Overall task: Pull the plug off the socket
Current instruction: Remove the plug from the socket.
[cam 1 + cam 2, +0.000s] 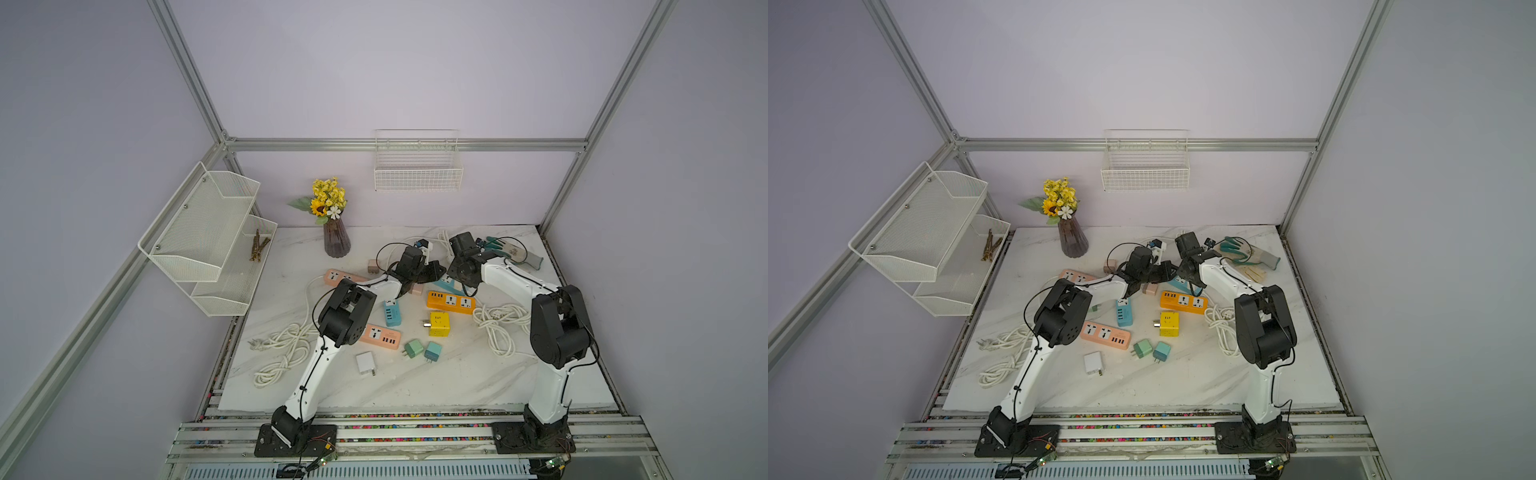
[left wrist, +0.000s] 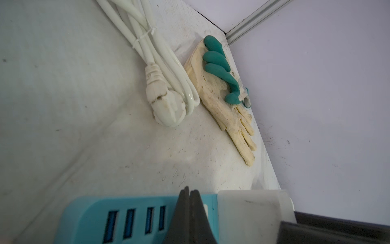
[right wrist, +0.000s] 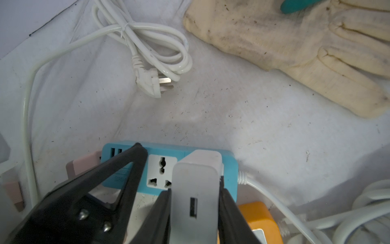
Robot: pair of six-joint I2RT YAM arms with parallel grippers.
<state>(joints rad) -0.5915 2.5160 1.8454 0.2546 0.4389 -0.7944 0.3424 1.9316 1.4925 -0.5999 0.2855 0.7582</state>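
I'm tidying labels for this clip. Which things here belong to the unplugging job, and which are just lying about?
In the job: white charger, blue power strip, left tool on the strip, right tool gripping the charger.
Lying about: cream glove, orange power strip, yellow cube adapter, coiled cord, flower vase.

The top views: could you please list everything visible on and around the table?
pink strips: 2, pink, left of centre
blue strips: 2, blue, centre; one farther back
orange strip: 1, orange, right of centre
cube adaptor: 1, yellow, centre
white plug: 1, white, in the far blue strip
loose chargers: 5, white, green, teal, beige, pink, scattered mid-table
cord bundles: 3, white, left, right, back
gloves: 2, cream and teal, far right corner
vase of flowers: 1, purple with yellow blooms, back left
mesh shelf: 1, white, left wall
wire basket: 1, white, back wall
left hand: 1, black, shut, on the far blue strip
right hand: 1, black, shut on the white plug
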